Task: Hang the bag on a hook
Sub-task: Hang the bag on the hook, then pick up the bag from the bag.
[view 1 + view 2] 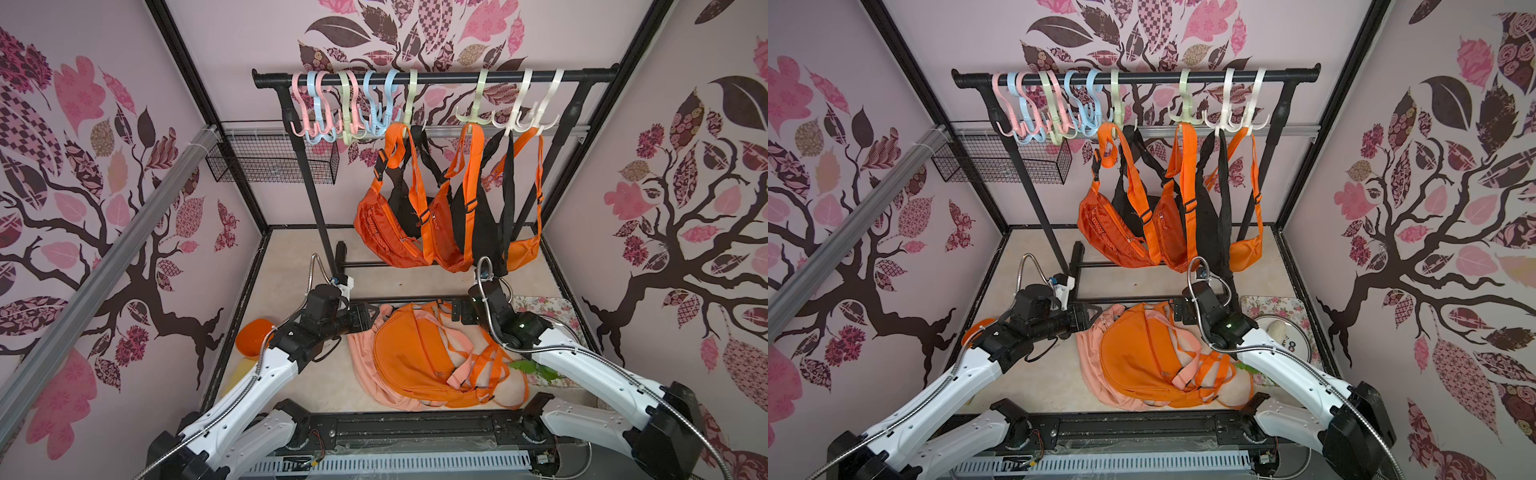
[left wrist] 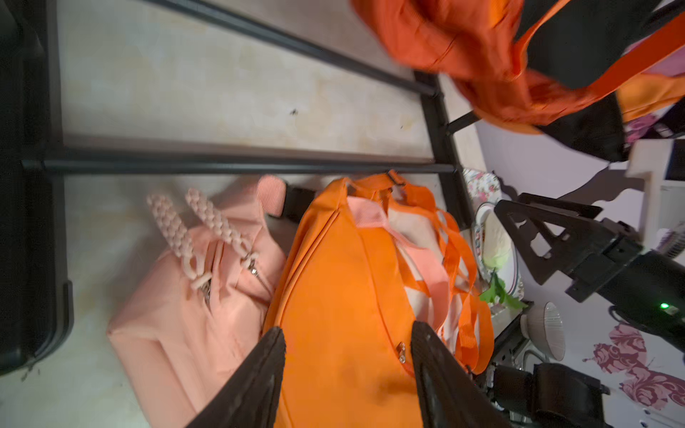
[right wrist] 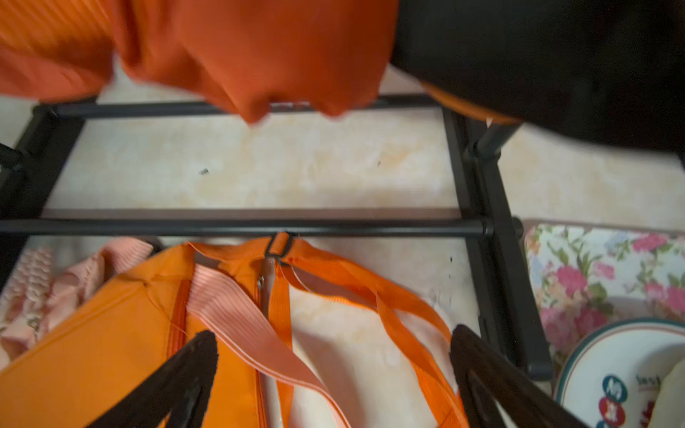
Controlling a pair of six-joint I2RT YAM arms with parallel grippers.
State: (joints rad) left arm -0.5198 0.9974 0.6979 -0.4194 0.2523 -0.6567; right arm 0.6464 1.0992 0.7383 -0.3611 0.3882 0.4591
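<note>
Orange bag (image 1: 411, 353) is lying flat at the near middle of the desk (image 1: 286, 282), on top of a peach bag (image 1: 361, 361). Left gripper (image 2: 346, 329) is hovering half spread over its body. Right gripper (image 3: 333, 333) is gaping wide above the loose straps (image 3: 348, 272). Neither is pinching anything. Bag is looking soft, light and floppy, so take a strap loop, not the slick panel. Beyond, free hooks (image 1: 316, 134) are hanging on the rail (image 1: 449, 77).

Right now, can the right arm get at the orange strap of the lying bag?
Probably yes: the right gripper is open close to the orange strap, with nothing between them.
</note>
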